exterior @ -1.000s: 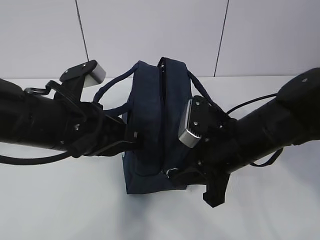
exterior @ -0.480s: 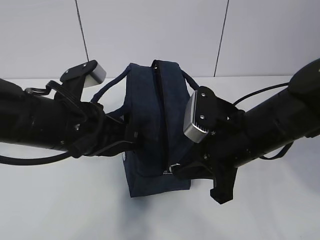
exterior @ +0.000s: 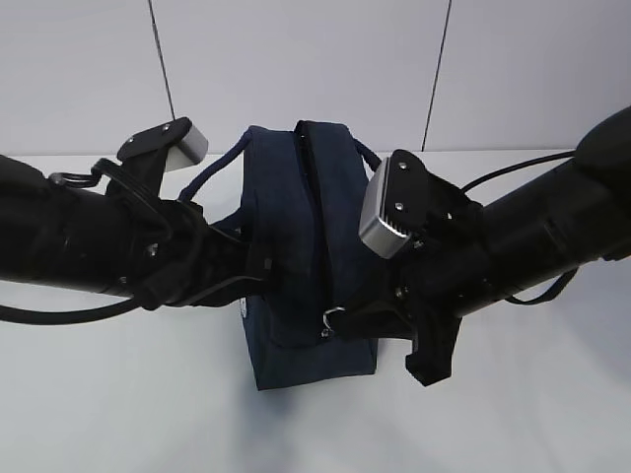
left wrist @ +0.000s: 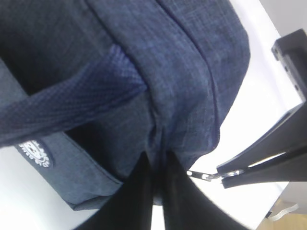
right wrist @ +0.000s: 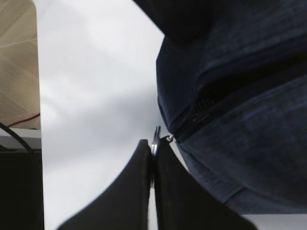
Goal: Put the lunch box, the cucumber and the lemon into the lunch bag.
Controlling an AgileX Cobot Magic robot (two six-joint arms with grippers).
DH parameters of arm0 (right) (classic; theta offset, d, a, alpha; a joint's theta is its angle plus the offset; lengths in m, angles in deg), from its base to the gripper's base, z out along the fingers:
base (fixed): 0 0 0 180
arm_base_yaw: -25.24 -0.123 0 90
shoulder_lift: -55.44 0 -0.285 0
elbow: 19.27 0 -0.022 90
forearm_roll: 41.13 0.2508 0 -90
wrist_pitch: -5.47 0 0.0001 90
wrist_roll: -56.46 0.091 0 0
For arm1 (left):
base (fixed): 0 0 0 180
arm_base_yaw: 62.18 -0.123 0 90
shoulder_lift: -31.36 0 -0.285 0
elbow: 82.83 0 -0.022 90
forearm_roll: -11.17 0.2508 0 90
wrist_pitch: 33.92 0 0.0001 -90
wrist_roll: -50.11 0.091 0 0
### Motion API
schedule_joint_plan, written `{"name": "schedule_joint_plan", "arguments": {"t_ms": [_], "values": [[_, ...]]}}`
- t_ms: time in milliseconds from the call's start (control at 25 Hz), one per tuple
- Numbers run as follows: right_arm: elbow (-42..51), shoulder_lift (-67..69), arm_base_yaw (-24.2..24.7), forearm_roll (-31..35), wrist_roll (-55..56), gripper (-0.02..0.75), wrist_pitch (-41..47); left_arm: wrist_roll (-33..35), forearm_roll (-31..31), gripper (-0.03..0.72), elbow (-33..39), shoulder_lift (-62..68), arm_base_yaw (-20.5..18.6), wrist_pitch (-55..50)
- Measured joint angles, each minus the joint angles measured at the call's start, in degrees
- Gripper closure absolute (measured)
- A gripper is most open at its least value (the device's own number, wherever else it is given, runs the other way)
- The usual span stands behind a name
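A white table [exterior: 118,404] carries everything here. Its surface is plain and matte, and it reaches back to a pale wall. Only one thing lies directly on it: the lunch bag [exterior: 296,236], dark navy fabric, standing upright on its base. The bag stands between my two sets of fingers. My left fingers [left wrist: 144,191] are pressed on the fabric of its near end, and my right fingers [right wrist: 168,191] are closed on the metal ring pull [right wrist: 155,136] at the same near end, well above the table. Under my right fingers I see bare white table. A soft shadow of the bag falls on the table in front of it.
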Motion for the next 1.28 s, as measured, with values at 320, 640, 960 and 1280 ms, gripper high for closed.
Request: {"name": "schedule_joint_plan", "arguments": {"t_ms": [320, 640, 960, 1280], "values": [[-0.1, -0.5, 0.0, 5.7, 1.8, 0.751, 0.1, 0.0, 0.0, 0.685, 0.0, 0.0, 0.0, 0.8], [-0.1, -1.1, 0.0, 11.8, 6.7, 0.751, 0.1, 0.0, 0.0, 0.685, 0.0, 0.0, 0.0, 1.0], [-0.1, -2.2, 0.0, 16.3, 15.3, 0.751, -0.2, 0.0, 0.0, 0.685, 0.0, 0.3, 0.0, 1.0], [-0.7, -2.2, 0.0, 21.5, 17.9, 0.751, -2.0, 0.0, 0.0, 0.685, 0.0, 0.3, 0.0, 1.3]]}}
